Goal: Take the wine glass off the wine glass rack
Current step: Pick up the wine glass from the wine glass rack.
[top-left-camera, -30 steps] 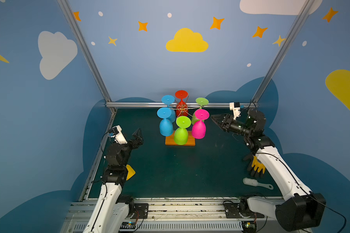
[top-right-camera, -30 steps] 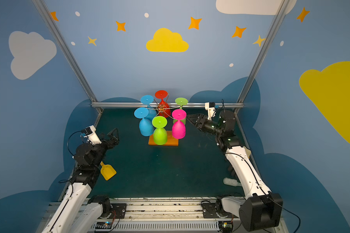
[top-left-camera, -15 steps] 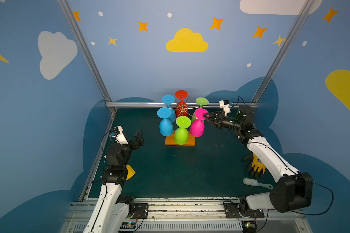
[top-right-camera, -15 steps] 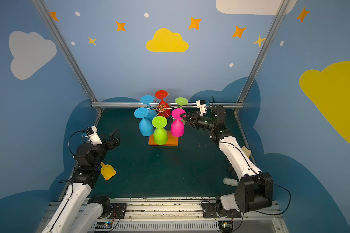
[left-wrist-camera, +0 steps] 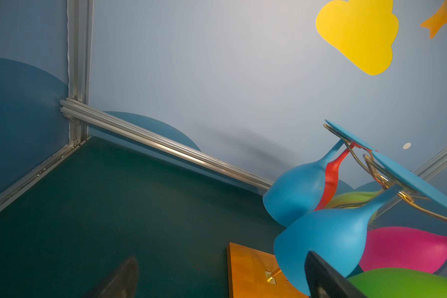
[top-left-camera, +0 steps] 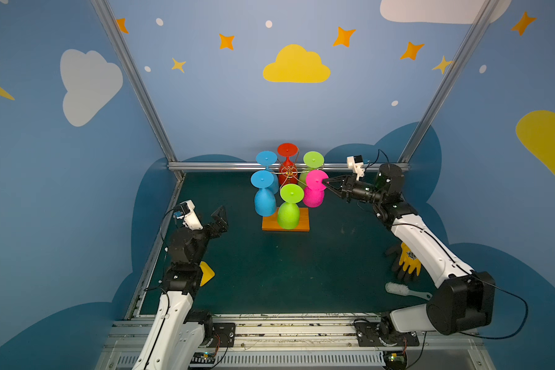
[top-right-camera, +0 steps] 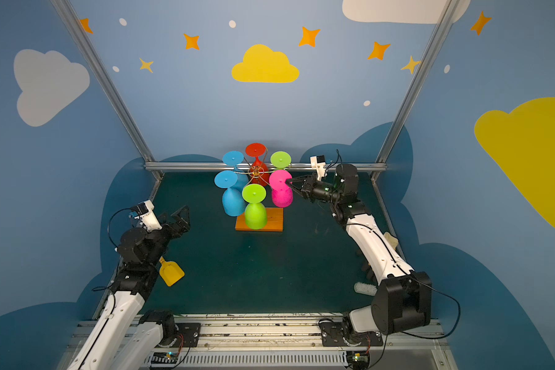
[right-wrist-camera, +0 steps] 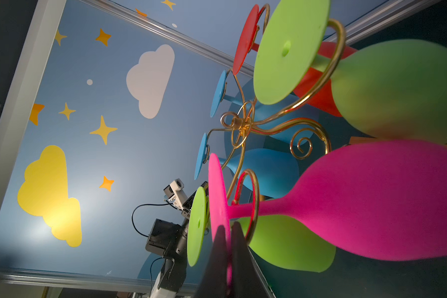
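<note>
The pink wine glass (top-left-camera: 314, 193) hangs upside down on the wine glass rack (top-left-camera: 288, 173), on the side that faces the right arm. Its stem sits inside a gold scroll arm (right-wrist-camera: 253, 198), and its round foot (right-wrist-camera: 216, 191) rests above the wire. The right gripper (top-left-camera: 325, 183) is closed on the rim of this foot. In the right wrist view its two dark fingers (right-wrist-camera: 243, 258) pinch the thin pink disc from both faces.

You should watch three things from here.
- **Weak grip:** the hold is only on the thin edge of the foot, so I judge the heavy bowl can turn the disc between the fingers and the glass can slip out.
- **Stem catching:** the stem must leave through the open side of the scroll. If you pull another way, the wire catches the stem, and the whole rack can be dragged or tipped on its wooden base (top-left-camera: 303, 221).
- **Close neighbour:** the front green glass (top-left-camera: 289, 209) hangs just beside the pink one, so a swinging bowl may knock it.

The left gripper (top-left-camera: 221, 215) stands wide open, well apart from the rack, and holds nothing, so nothing steadies the base.
</note>
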Robot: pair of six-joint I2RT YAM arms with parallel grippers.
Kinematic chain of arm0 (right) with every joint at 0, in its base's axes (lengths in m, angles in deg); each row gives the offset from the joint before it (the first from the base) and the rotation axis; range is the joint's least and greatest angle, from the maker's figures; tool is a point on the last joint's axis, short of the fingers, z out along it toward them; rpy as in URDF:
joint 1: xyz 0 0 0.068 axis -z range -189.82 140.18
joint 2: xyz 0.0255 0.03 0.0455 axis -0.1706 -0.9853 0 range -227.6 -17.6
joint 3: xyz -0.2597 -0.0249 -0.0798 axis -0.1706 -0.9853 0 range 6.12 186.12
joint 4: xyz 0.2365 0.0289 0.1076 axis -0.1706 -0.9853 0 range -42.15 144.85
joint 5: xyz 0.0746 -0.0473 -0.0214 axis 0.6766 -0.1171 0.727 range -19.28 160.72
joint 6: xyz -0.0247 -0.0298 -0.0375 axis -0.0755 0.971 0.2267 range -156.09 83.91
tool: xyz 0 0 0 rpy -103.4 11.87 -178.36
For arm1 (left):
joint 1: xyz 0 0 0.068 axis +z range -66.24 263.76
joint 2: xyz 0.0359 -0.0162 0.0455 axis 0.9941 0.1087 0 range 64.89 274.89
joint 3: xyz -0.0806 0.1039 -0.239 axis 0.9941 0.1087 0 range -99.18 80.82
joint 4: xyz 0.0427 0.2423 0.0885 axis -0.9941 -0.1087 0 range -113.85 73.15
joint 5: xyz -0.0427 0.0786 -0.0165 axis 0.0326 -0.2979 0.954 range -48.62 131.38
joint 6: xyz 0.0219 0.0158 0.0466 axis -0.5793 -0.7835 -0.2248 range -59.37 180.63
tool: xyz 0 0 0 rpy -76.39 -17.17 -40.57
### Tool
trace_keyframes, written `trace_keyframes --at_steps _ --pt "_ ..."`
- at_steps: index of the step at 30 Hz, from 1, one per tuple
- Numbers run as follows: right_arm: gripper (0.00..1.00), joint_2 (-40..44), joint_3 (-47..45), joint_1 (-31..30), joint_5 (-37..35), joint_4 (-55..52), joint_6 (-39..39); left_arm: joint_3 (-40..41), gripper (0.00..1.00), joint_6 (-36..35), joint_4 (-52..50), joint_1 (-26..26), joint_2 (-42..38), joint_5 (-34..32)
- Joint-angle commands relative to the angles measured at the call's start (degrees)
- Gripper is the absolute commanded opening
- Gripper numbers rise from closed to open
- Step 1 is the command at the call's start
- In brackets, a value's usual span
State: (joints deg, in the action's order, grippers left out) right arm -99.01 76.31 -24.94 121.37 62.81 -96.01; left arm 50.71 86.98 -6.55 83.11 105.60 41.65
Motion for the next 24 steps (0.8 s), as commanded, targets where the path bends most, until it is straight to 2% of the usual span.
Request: trace_keyframes --at_steps 1,24 --pt "0.0 0.2 2.1 -0.2 0.9 -0.2 -1.4 -1.4 0.99 -0.3 0.0 0.2 -0.8 0.4" --pt "0.0 5.0 1.6 -1.1 0.7 -3.5 -3.1 -1.6 0.99 0.6 -0.3 0.3 -2.5 0.7"
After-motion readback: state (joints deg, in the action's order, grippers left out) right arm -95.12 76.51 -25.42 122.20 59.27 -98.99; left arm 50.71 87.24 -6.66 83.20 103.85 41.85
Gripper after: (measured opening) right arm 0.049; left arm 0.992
